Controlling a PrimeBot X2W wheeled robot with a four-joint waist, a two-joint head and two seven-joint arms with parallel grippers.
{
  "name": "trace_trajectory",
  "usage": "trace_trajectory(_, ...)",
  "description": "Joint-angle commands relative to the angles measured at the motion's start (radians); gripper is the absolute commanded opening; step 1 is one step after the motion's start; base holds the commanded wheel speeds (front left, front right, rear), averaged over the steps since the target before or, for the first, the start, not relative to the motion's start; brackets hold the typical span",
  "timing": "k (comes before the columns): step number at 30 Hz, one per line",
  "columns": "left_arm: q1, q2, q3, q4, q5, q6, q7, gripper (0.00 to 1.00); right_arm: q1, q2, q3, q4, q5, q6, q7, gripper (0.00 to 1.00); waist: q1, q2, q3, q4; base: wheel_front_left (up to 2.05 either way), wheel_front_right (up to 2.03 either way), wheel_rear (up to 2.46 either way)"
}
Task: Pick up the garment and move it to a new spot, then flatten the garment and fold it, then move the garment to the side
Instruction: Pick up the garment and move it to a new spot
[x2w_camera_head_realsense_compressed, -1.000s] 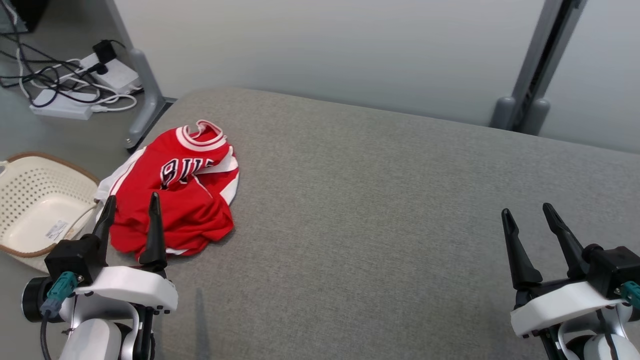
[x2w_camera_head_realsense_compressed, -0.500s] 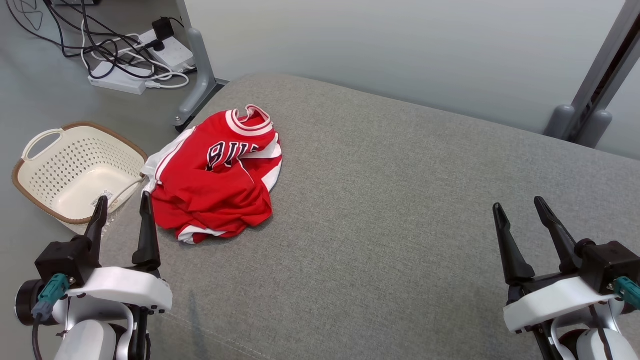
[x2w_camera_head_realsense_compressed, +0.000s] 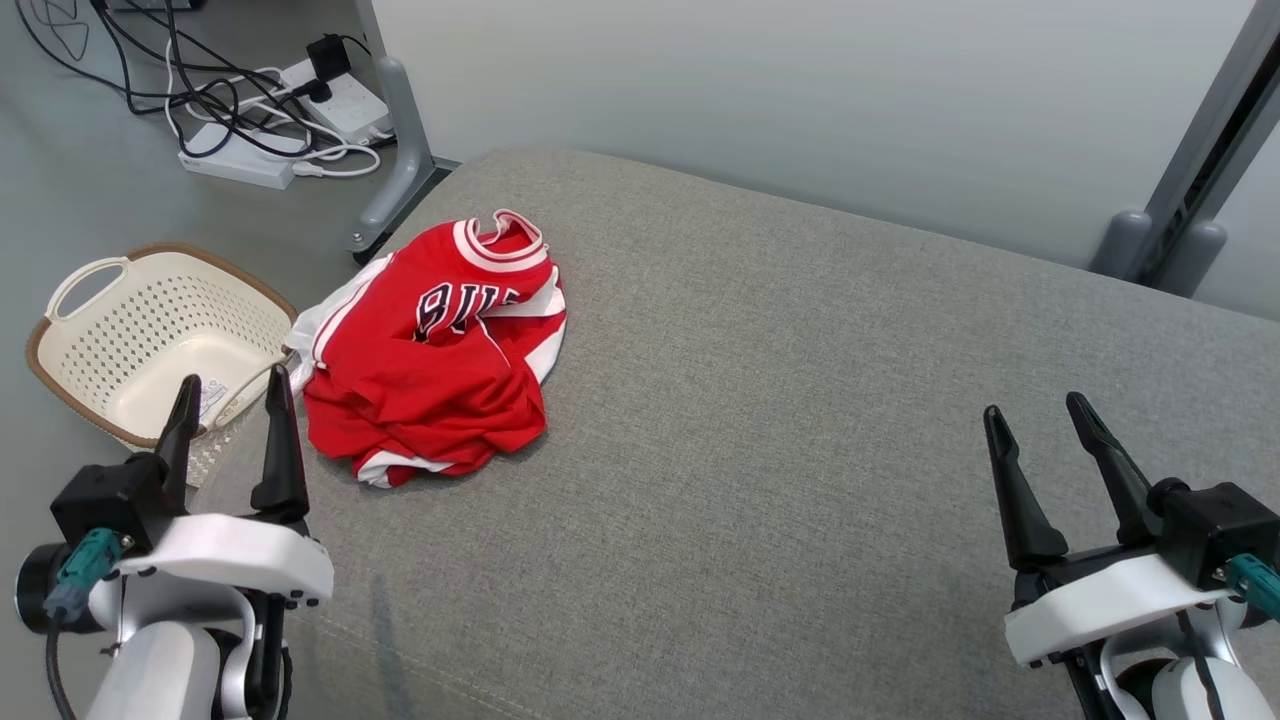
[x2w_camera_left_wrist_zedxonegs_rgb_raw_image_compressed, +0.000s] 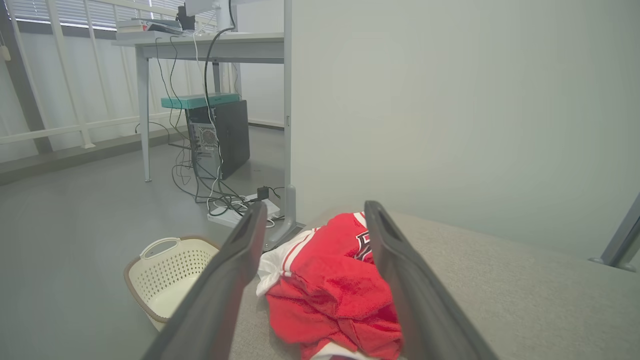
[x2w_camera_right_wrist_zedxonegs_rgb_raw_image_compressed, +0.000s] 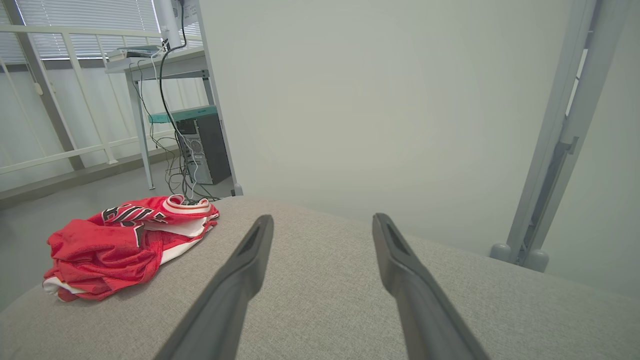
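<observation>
Left claw (x2w_camera_head_realsense_compressed: 235, 378) stands wide open, holding nothing, at the left edge of the grey pad (x2w_camera_head_realsense_compressed: 760, 420), just beside the red jersey (x2w_camera_head_realsense_compressed: 430, 370). Right claw (x2w_camera_head_realsense_compressed: 1032, 405) is just as wide and empty, over bare pad, well apart from the jersey. The jersey lies crumpled near the pad's far left corner, its white trim at the edge. A cream basket (x2w_camera_head_realsense_compressed: 140, 330) sits on the floor beside that edge.

Left arm (x2w_camera_head_realsense_compressed: 215, 565) and right arm (x2w_camera_head_realsense_compressed: 1100, 605) raised well above the pad, jaws wide apart, empty.
</observation>
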Motion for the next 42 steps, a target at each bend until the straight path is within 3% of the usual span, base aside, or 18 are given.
trace_trajectory(1,-0.032,0.013,0.004,-0.008,0.000,0.000,0.006,1.00,-0.002,-0.003,0.001,-0.007,-0.003,0.000,0.001,1.00,0.0000,-0.0001,0.003,-0.004,0.00,0.00,0.00)
trace_trajectory(10,-0.203,0.051,0.000,0.061,-0.037,-0.037,0.128,1.00,-0.036,-0.011,0.020,-0.030,-0.007,0.000,0.012,1.00,0.0000,-0.0001,0.049,-0.068,0.00,0.00,0.00)
trace_trajectory(19,-0.380,0.067,0.012,0.404,-0.111,-0.091,0.245,1.00,-0.091,-0.034,0.032,-0.052,-0.013,0.000,0.026,1.00,0.0000,-0.0001,0.179,-0.178,0.00,0.00,0.00)
trace_trajectory(24,-0.459,0.073,0.023,0.599,-0.142,-0.116,0.268,1.00,-0.123,-0.044,0.036,-0.060,-0.012,0.000,0.023,1.00,0.0000,-0.0001,0.248,-0.207,0.00,0.00,0.00)
trace_trajectory(31,-0.529,0.075,0.038,0.795,-0.168,-0.114,0.278,1.00,-0.160,-0.049,0.041,-0.057,-0.011,0.000,0.016,1.00,0.0000,-0.0001,0.305,-0.223,0.00,0.00,0.00)
trace_trajectory(32,-0.537,0.075,0.039,0.813,-0.172,-0.117,0.272,0.60,-0.163,-0.049,0.041,-0.054,-0.011,0.000,0.014,1.00,0.0000,-0.0001,0.309,-0.222,0.00,0.00,0.00)
trace_trajectory(33,-0.543,0.075,0.039,0.829,-0.173,-0.122,0.267,0.12,-0.166,-0.048,0.041,-0.051,-0.011,0.000,0.012,1.00,0.0000,-0.0001,0.312,-0.222,0.00,0.00,0.00)
trace_trajectory(34,-0.551,0.078,0.040,0.842,-0.172,-0.124,0.256,0.00,-0.169,-0.047,0.041,-0.049,-0.011,0.000,0.010,1.00,0.0000,-0.0001,0.314,-0.221,0.00,0.00,0.00)
trace_trajectory(42,-0.626,0.112,0.048,0.864,-0.158,-0.133,0.093,0.00,-0.172,-0.048,0.037,-0.030,-0.027,0.000,0.002,1.00,0.0000,-0.0001,0.295,-0.201,0.00,0.00,0.00)
